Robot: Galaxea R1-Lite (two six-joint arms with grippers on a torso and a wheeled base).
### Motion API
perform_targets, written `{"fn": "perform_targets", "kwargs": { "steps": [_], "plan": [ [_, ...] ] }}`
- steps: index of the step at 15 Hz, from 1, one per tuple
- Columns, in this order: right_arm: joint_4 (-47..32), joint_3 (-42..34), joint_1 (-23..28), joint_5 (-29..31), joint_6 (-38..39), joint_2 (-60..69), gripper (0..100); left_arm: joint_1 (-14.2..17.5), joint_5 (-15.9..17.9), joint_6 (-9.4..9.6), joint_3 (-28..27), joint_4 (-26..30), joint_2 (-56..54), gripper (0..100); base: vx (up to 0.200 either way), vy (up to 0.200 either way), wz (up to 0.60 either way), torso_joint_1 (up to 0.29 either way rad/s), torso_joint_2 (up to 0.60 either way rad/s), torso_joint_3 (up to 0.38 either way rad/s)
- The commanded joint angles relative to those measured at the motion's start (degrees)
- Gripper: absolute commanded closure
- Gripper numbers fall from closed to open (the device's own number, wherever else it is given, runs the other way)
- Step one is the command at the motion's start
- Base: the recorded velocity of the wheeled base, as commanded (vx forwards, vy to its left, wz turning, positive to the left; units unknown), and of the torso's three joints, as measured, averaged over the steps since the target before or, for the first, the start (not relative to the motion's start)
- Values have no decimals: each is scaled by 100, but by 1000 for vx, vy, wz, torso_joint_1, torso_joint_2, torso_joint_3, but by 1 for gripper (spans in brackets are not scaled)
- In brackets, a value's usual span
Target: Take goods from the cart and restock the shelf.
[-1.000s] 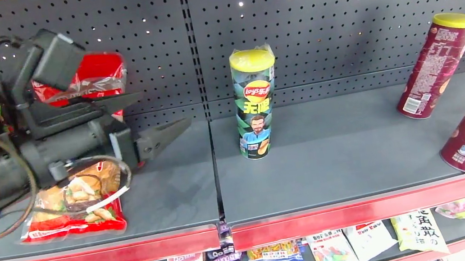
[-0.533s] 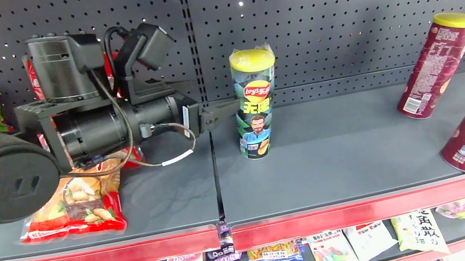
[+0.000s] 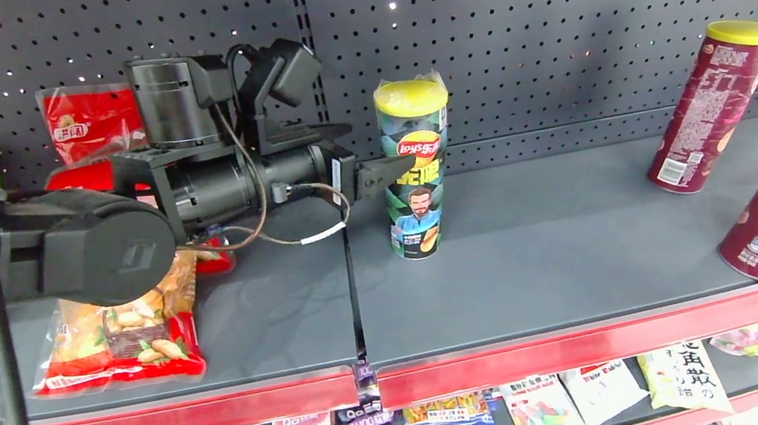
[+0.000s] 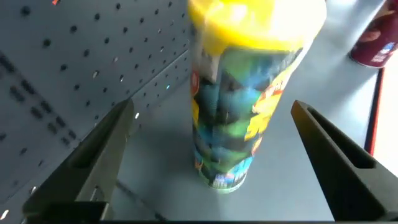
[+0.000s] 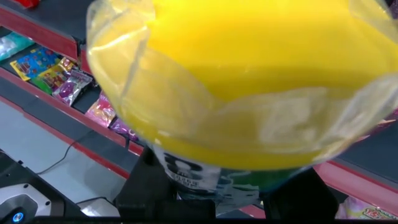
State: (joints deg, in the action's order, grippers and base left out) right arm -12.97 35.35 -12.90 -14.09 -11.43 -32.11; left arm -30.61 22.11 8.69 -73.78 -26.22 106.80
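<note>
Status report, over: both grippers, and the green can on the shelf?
Left gripper open, one finger each side of green yellow-lidded chip can on grey shelf. Right gripper shut on second yellow-lidded can. Nothing in the way.

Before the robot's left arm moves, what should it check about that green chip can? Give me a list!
1. Left gripper open: ok, its fingers are spread wide.
2. Green chip can upright on the shelf: ok.
3. Can sits between the fingers with a gap on each side: ok, by the left wrist view.
4. Bare shelf beside the can, with the maroon cans well apart from it: ok.
5. Right gripper holding its yellow-lidded can: ok, though how firmly, cannot tell.
</note>
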Motion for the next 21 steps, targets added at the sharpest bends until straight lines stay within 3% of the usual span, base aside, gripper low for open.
{"fn": "perform_targets", "kwargs": {
  "steps": [1, 4, 10, 21],
  "plan": [
    [-4, -11, 7, 3, 1, 3, 100, 2, 162, 1, -190, 3, 192, 0, 0, 0, 0, 0, 0, 0],
    [-4, -28, 7, 3, 1, 12, 100, 11, 346, 1, -357, 47, 350, 0, 0, 0, 0, 0, 0, 0],
    [-4, -28, 7, 21, 1, 21, 100, -15, 355, 1, -805, 47, 684, 0, 0, 0, 0, 0, 0, 0],
    [-4, -46, 15, 29, 1, 38, 100, -296, 276, -8, -822, 152, 693, 0, 0, 0, 0, 0, 0, 0]
  ]
}}
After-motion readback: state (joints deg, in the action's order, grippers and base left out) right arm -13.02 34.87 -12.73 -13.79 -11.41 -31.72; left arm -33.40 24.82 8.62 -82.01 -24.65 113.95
